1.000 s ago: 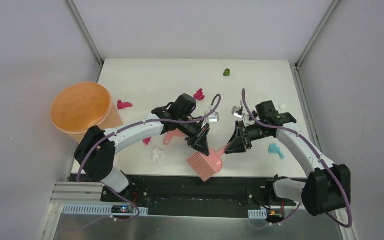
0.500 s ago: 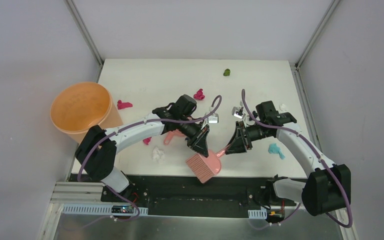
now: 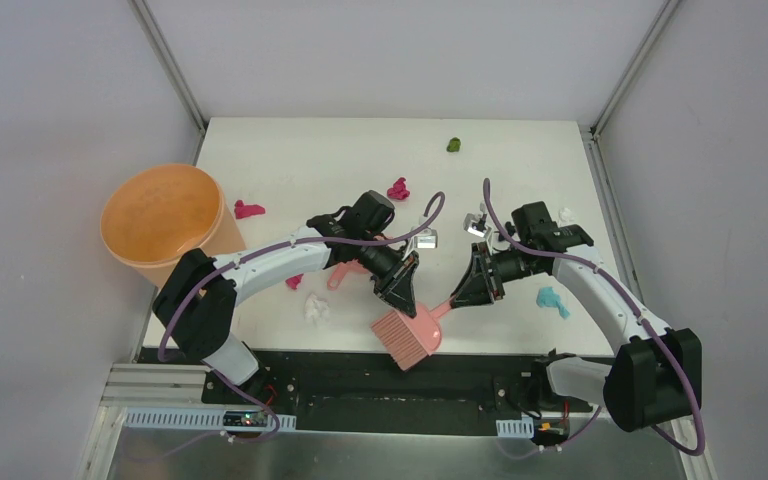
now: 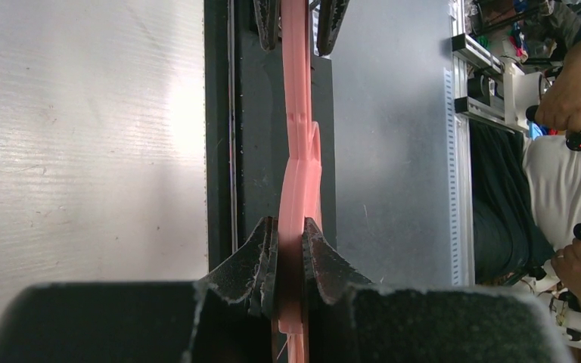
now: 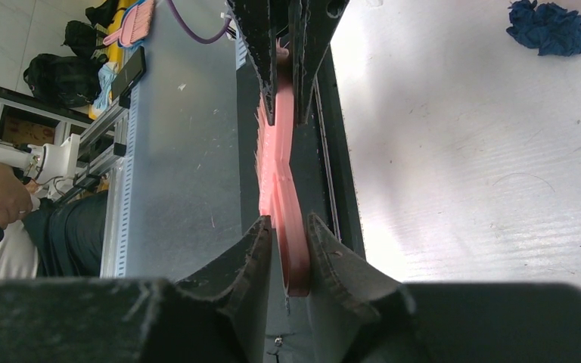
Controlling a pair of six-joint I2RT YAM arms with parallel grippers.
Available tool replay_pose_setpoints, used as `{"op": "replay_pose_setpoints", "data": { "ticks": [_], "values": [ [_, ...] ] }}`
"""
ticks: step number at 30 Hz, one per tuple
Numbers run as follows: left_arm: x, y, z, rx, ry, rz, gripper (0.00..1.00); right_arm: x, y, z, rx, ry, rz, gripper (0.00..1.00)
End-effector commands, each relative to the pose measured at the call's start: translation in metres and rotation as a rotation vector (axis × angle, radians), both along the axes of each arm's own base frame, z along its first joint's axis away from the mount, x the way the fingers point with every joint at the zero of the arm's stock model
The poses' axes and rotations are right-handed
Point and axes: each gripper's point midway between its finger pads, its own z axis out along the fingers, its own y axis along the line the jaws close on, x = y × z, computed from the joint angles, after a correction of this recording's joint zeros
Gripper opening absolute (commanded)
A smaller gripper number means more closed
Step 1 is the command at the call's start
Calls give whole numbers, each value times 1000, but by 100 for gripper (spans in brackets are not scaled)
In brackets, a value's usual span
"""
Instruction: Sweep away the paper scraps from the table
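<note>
Paper scraps lie scattered over the white bench. That magenta one sits at the left of the frame near the orange bucket. A second magenta scrap lies just above the left arm's wrist, and an olive scrap is near the top edge. A white scrap lies below the left forearm, and a teal scrap sits at the right, beside the right forearm. In the right wrist view a dark blue scrap lies in the upper right corner.

At lower centre, both arms meet over a pink brush, whose bristle head reaches the bench's black front edge. The left tool is clamped on the brush just above the head, and its own camera shows both fingers pressed against the pink plastic. The right tool sits astride the handle's end. Its own view shows the fingers close on either side, but the left wrist view shows thin dark gaps, so I cannot tell whether it grips. A pink dustpan lies partly hidden under the left arm.
</note>
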Motion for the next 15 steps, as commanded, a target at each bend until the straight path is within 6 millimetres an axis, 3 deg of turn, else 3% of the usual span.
{"op": "replay_pose_setpoints", "data": {
  "ticks": [1, 5, 8, 10, 12, 13, 15],
  "values": [
    [4, -5, 14, -47, -28, -17, 0, 7, 3, 15, 42, -97, 20, 22],
    [8, -4, 9, -26, -50, 4, 0, 9, 3, 15, 36, -98, 18, 1],
    [28, 0, -1, 55, -166, 105, 25, 13, 2, 10, 12, -99, 6, 0],
    [51, 11, -6, 136, -277, 237, 34, 24, 0, 1, -44, -100, -33, 0],
    [79, 27, -10, 223, -386, 391, 44, 41, -6, -10, -119, -131, -91, 0],
    [91, 38, -12, 274, -437, 471, 56, 48, -9, -15, -155, -126, -127, 0],
    [110, 62, -16, 389, -501, 617, 68, 62, -15, -17, -173, -119, -184, 0]
  ]
}}
